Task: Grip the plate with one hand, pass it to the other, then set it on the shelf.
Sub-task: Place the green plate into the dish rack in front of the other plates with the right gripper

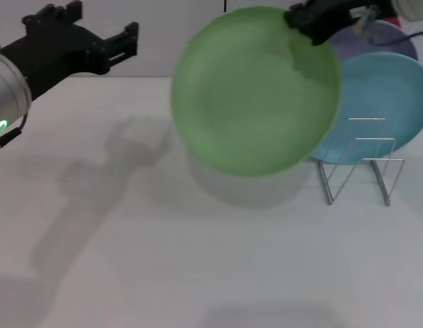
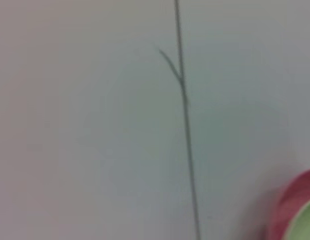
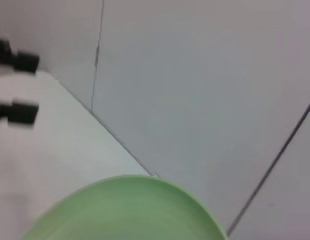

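The light-green plate [image 1: 255, 89] hangs upright in the air above the table, left of the rack. My right gripper [image 1: 303, 24] is shut on the plate's upper right rim. In the right wrist view the plate [image 3: 129, 210] fills the lower part. My left gripper [image 1: 108, 22], on the arm with the green light, is open and empty at the far left, apart from the plate. It also shows in the right wrist view [image 3: 24, 85], with its two fingers spread. The wire shelf [image 1: 361, 160] stands on the table at the right.
A sky-blue plate [image 1: 385, 102] stands in the shelf, with a lavender plate [image 1: 378, 37] behind it. The white table [image 1: 163, 260] spreads in front. The left wrist view shows a wall, plus a red rim [image 2: 290, 210] and a green edge in one corner.
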`<control>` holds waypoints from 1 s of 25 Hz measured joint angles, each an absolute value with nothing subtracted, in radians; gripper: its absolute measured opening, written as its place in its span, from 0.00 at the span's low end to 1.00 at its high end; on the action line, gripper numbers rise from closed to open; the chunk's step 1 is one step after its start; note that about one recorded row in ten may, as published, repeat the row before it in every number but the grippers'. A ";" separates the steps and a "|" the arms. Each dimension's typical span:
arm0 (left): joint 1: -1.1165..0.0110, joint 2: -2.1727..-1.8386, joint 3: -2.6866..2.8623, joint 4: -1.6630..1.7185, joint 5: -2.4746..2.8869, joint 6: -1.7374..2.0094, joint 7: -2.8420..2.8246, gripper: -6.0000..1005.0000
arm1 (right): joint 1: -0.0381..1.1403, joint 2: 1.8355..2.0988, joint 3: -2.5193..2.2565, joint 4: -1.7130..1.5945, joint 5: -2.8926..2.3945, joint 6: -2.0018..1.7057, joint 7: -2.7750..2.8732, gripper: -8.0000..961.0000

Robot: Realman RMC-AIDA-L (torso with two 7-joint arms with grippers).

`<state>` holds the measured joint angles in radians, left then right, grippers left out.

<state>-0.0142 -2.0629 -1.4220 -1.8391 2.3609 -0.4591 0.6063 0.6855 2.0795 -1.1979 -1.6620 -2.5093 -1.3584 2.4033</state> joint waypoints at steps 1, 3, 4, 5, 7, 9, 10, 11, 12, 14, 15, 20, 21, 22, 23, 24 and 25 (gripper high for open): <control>0.008 -2.062 -1.399 -1.827 2.361 -0.387 0.617 0.86 | 0.694 2.080 -1.180 -1.694 -2.533 -1.387 2.363 0.03; 0.025 -2.061 -1.376 -1.815 2.361 -0.322 0.625 0.86 | 0.705 2.079 -1.154 -1.721 -2.542 -1.422 2.311 0.03; 0.032 -2.061 -1.366 -1.810 2.361 -0.295 0.629 0.86 | 0.705 2.079 -1.154 -1.721 -2.542 -1.422 2.311 0.03; 0.038 -2.061 -1.354 -1.802 2.361 -0.260 0.635 0.86 | 0.711 2.078 -1.141 -1.738 -2.544 -1.444 2.276 0.03; 0.048 -2.062 -1.333 -1.786 2.361 -0.205 0.644 0.86 | 0.721 2.077 -1.120 -1.771 -2.550 -1.481 2.215 0.03; 0.054 -2.062 -1.309 -1.764 2.361 -0.144 0.650 0.86 | 0.744 2.076 -1.100 -1.815 -2.584 -1.528 2.136 0.03; 0.054 -2.062 -1.309 -1.764 2.361 -0.144 0.650 0.86 | 0.744 2.076 -1.100 -1.815 -2.584 -1.528 2.136 0.03; 0.055 -2.062 -1.286 -1.734 2.361 -0.077 0.650 0.86 | 0.761 2.074 -1.089 -1.829 -2.600 -1.557 2.096 0.03; 0.055 -2.062 -1.286 -1.734 2.361 -0.077 0.650 0.86 | 0.761 2.074 -1.089 -1.829 -2.600 -1.557 2.096 0.03; 0.054 -2.063 -1.218 -1.640 2.361 0.094 0.647 0.86 | 0.773 2.072 -1.079 -1.849 -2.610 -1.585 2.046 0.03; 0.054 -2.063 -1.206 -1.626 2.361 0.124 0.646 0.86 | 0.773 2.072 -1.077 -1.861 -2.615 -1.592 2.012 0.03; 0.058 -2.064 -1.133 -1.546 2.361 0.296 0.642 0.86 | 0.775 2.066 -1.062 -1.917 -2.614 -1.635 1.875 0.03; 0.058 -2.065 -1.123 -1.532 2.361 0.321 0.642 0.86 | 0.776 2.064 -1.053 -1.932 -2.613 -1.651 1.822 0.03; 0.057 -2.065 -1.114 -1.519 2.360 0.342 0.641 0.86 | 0.776 2.064 -1.053 -1.932 -2.613 -1.651 1.822 0.03; 0.056 -2.065 -1.105 -1.506 2.359 0.363 0.640 0.86 | 0.774 2.063 -1.044 -1.944 -2.604 -1.657 1.763 0.03; 0.055 -2.065 -1.099 -1.494 2.358 0.381 0.639 0.86 | 0.774 2.063 -1.044 -1.944 -2.604 -1.657 1.763 0.03; 0.053 -2.065 -1.089 -1.481 2.358 0.401 0.638 0.86 | 0.769 2.063 -1.037 -1.949 -2.595 -1.658 1.729 0.03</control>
